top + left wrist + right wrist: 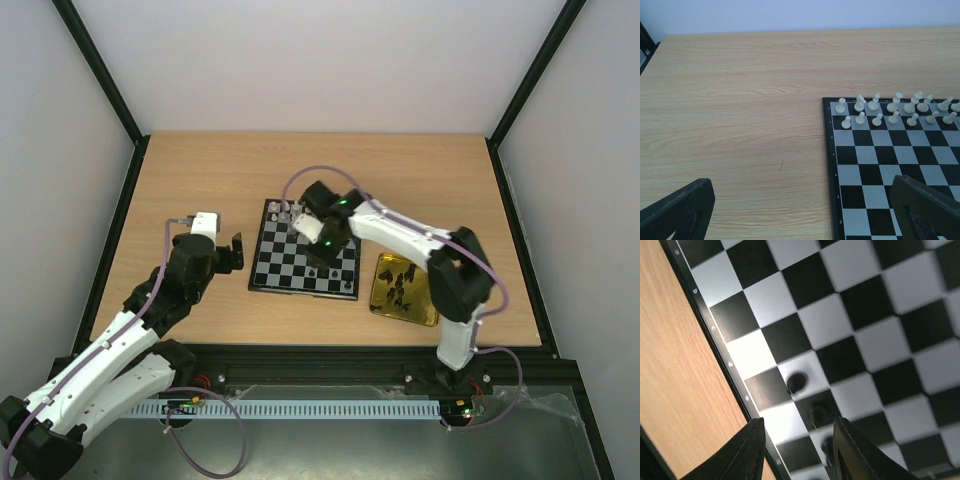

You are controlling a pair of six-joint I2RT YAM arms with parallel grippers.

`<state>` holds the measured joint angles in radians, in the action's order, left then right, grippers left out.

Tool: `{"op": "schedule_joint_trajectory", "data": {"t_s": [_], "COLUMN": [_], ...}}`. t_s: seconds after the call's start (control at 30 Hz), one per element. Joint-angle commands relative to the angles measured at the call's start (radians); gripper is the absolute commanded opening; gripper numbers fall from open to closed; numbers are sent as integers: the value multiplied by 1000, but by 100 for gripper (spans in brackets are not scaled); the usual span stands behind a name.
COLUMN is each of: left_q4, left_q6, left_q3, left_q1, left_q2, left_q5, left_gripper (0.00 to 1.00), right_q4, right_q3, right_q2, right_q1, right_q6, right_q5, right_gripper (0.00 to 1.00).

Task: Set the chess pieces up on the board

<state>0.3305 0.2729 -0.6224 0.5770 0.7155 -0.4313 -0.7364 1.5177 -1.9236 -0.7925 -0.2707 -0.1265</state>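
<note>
Looking down from overhead, board: we find the small square black-and-white checkered chessboard with a dark rim (285, 262) lying flat at mid-frame on the pale wooden table (200, 180).
Overhead, white side: tiny white figurines (285, 210) line the board's upper edge, partly hidden by the right arm (400, 228).
Overhead, black side: tiny black figurines (400, 285) lie in the shiny gold square tray (428, 312) just right of the board.
Overhead, grippers: the right gripper (325, 258) hangs over the board's right half. The left gripper (236, 254) sits just left of the board, apart from it.
Left wrist, white side: two upright white rows fill the upper right, and we judge that side done.
Left wrist, fingers: its black fingers (677, 210) spread fully wide, holding nothing.
Right wrist, black side: two, perhaps three, black figurines stand near the board's edge at lower centre.
Right wrist, fingers: its fingers (747, 450) stand partly apart, clamping nothing.
Remaining: we judge most black figurines still await placing.
</note>
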Motion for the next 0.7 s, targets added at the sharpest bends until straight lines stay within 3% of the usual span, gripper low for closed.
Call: {"op": "schedule_joint_trajectory", "data": {"t_s": [0.0, 0.4, 0.67], "left_q4": [-22, -33, -33], "left_q6": [-2, -9, -12], "left_q3": [-11, -11, -14], "left_q1": [-8, -10, -18], "left_q2": [6, 69, 115], "left_q5": [19, 66, 74], "left_gripper": [99, 99, 99], "right_q4": [43, 380, 257], "right_q3": [-124, -561, -589], "right_q2": [183, 662, 658], "right_q1": [123, 618, 668], "right_q6": [21, 93, 15], "right_q5": [-71, -69, -87], "right_gripper": [39, 41, 45]}}
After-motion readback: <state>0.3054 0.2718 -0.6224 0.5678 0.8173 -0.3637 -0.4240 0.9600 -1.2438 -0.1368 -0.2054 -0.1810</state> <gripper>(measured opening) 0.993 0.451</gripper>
